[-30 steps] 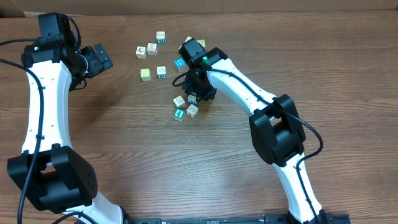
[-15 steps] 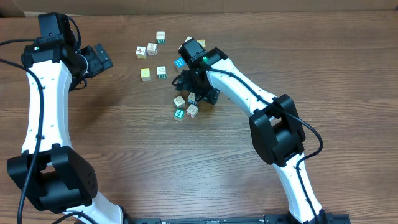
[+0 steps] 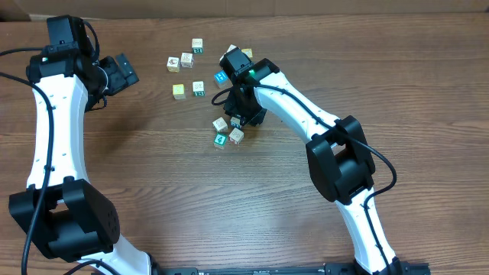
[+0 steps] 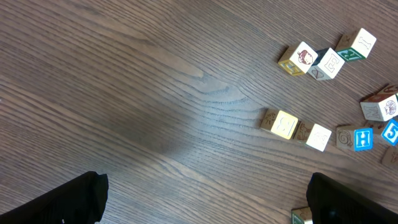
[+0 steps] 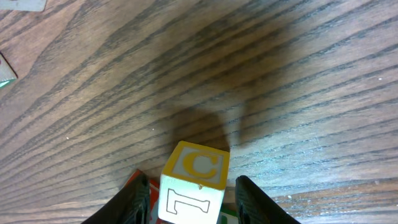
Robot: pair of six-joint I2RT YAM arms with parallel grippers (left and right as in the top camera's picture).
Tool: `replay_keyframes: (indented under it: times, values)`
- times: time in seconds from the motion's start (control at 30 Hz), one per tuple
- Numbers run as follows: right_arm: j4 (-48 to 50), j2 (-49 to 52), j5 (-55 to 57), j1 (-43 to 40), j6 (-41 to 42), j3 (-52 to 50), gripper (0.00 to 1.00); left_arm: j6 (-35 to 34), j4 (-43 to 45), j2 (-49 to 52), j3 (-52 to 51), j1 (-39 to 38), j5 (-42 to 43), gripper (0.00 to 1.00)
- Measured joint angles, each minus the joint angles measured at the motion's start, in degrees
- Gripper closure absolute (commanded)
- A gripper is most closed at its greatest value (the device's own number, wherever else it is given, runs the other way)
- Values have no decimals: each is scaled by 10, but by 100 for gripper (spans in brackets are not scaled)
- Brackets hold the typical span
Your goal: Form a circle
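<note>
circle (image 3: 232, 134): four cubes (image 3: 220, 124) (one teal)

Overhead: right gripper (image 3: 243, 116) hides part of the block cluster (image 3: 236, 136); letters too small to read. Right wrist: lettered block (image 5: 193, 186) cut off at bottom edge; gripper possibly touching it, unclear.

Right wrist view: wooden cube (image 5: 193, 183), upper yellow face printed with a "C"; its white side face carries a dark-outlined character, possibly "I" or "L"; left wrist view: blue-faced cube (image 4: 363, 139) marked "H" in white; remaining cube letters too small to read.
</note>
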Motion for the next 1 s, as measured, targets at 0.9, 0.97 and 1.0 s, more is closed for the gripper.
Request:
replay_keyframes:
  times: [0.9,0.97,1.0]
  values:
    - [0,0,-2,0,46,0,70,0,0,0,0,0,0,1]
    - [0,0,-6,0,49,0,70,0,0,0,0,0,0,1]
    - [0,0,-8,0,50,0,71,0,0,0,0,0,0,1]
